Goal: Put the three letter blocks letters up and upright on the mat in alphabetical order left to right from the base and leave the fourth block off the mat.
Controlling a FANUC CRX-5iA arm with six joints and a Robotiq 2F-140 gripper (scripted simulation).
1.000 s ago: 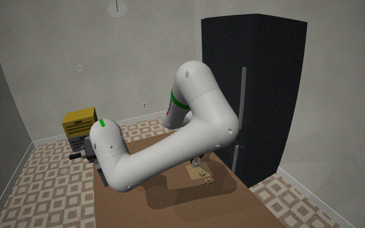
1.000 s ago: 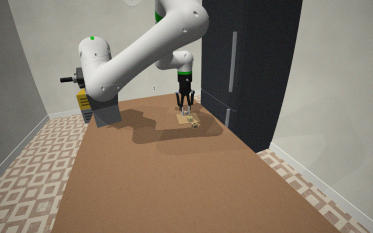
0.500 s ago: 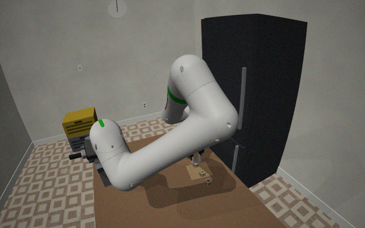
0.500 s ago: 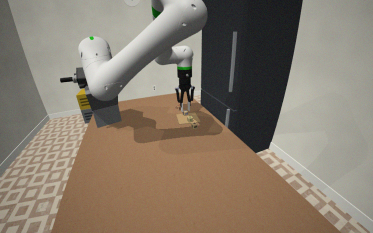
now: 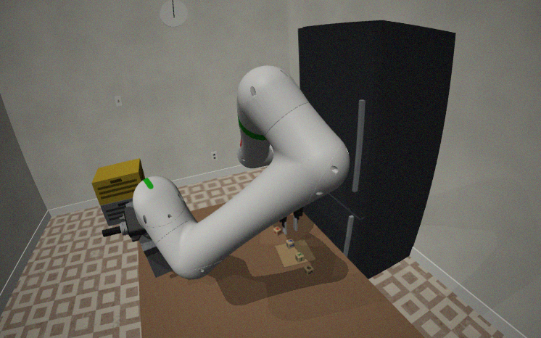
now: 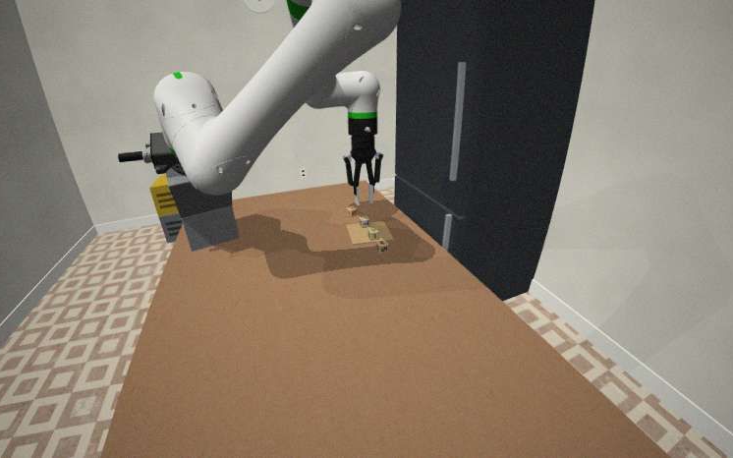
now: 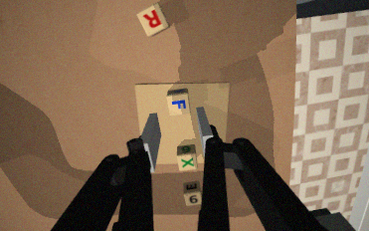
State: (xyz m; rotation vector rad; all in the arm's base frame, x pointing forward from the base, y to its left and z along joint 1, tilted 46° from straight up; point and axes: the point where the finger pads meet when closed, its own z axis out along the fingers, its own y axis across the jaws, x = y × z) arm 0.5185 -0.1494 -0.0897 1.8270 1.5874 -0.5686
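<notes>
The mat [image 7: 148, 100] carried 2 blocks, F [image 7: 178, 105] and X [image 7: 187, 160]; the hand [image 7: 177, 133] hung released above, grasping nothing.

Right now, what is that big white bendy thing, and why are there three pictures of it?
That is a robot arm with a two-fingered gripper at its end. One camera looks down from high up, one looks along the table, and one sits on the wrist, looking down past the black fingers. On the table lies a tan mat. The F block and the X block sit on it. The R block and a block showing a 6 sit off it. The gripper is open and holds nothing; it hangs above the blocks.
</notes>
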